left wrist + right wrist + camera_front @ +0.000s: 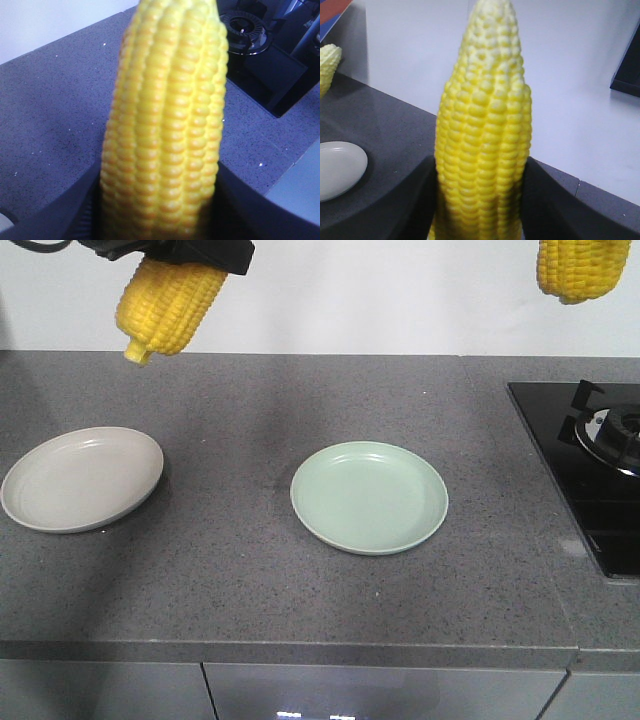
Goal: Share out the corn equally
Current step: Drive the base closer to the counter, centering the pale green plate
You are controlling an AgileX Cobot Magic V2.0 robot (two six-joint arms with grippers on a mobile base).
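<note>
Left cob (170,305) tilts tip-down; right cob (583,268) nearly horizontal

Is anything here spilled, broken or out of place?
Nothing stands out. The left gripper holds a first corn cob and the right gripper a second corn cob, both whole and up in the air. The grey plate and the green plate lie flat and empty on the counter.

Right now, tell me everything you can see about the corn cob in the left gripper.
The cob is bright yellow, husked, with neat rows of glossy kernels. It hangs tilted in the air, its lower end finishing in a small nub, over the left part of the grey counter. The left gripper clamps its upper part from both sides; nothing else touches it.
</note>
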